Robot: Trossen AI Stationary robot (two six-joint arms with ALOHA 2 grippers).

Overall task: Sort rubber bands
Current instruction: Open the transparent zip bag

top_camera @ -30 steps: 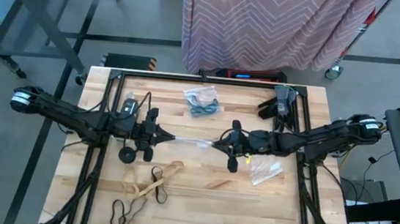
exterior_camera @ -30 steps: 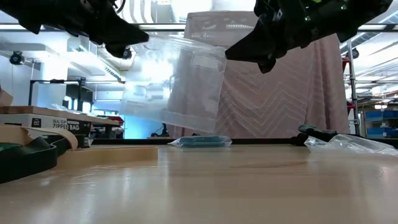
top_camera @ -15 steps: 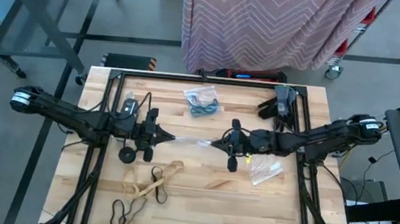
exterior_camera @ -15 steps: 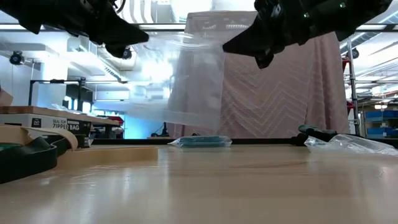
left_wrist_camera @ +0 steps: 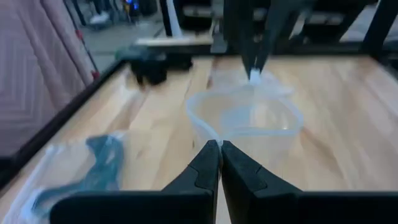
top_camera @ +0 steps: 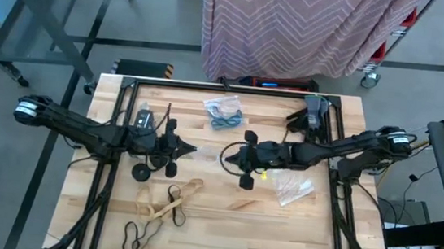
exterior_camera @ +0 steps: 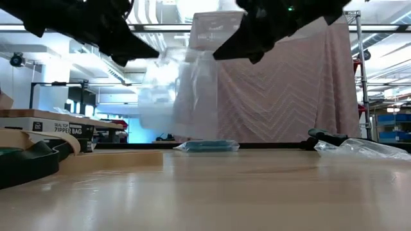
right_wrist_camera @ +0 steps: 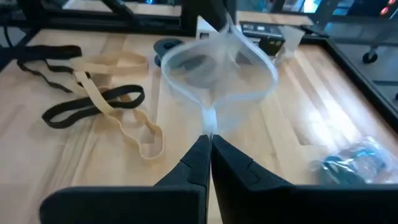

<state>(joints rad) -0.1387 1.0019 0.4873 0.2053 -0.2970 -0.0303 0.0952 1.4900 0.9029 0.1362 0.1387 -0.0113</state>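
A clear plastic bag point(top_camera: 208, 151) hangs in the air between my two grippers, its mouth bowed open into a ring point(left_wrist_camera: 245, 115). My left gripper point(top_camera: 193, 149) is shut on its left rim, my right gripper point(top_camera: 224, 154) on its right rim. Tan rubber bands point(top_camera: 172, 203) and black rubber bands point(top_camera: 139, 234) lie loose on the table toward the near edge; they also show in the right wrist view, tan point(right_wrist_camera: 118, 93) and black point(right_wrist_camera: 93, 107). Blue bands sit inside another clear bag point(top_camera: 223, 112) lying flat near the far edge. My left gripper pinches the bag's mouth rim point(left_wrist_camera: 210, 135) between its two shut fingers, coming level from the table's left. The bag is lifted clear and hangs below the rim point(exterior_camera: 173, 96). My right gripper pinches the opposite side of the mouth rim point(right_wrist_camera: 210, 118) between its shut fingers, level from the table's right. The rim bows outward between the two holds, slack, not taut.
Dark grey gloves point(top_camera: 308, 116) lie at the far right. Another crinkled clear bag point(top_camera: 292, 188) lies on the table under my right arm. A black frame point(top_camera: 127, 91) runs around the table. A box of zipper bags point(exterior_camera: 58, 127) stands at the left.
My right gripper has moved toward the table's left, closer to my left gripper. The bag, held stretched flat between them a second ago, has gone slack, and its mouth has bowed open into a ring. Both grippers have stayed shut on the rim.
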